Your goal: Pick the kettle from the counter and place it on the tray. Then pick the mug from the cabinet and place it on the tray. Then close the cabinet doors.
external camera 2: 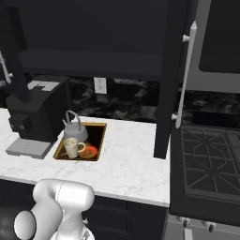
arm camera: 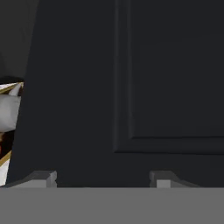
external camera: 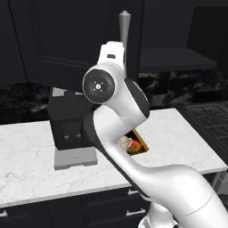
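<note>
The kettle (external camera 2: 75, 131), a small grey metal pot with a thin arched handle, stands upright at the far end of the tray (external camera 2: 98, 140), a flat rectangle with a gold-brown rim and a dark inside that lies on the white marble counter (external camera 2: 126, 159). The cream mug (external camera 2: 72, 147) stands upright just in front of the kettle, on the same tray, beside an orange-red patch of its picture. Above, the black cabinet (external camera 2: 93, 28) shows its dark shelf (external camera 2: 89, 63). The right one of the cabinet doors (external camera 2: 171, 70) hangs open, edge-on, its long silver handle vertical; the left door (external camera: 67, 40) is also swung out.
</note>
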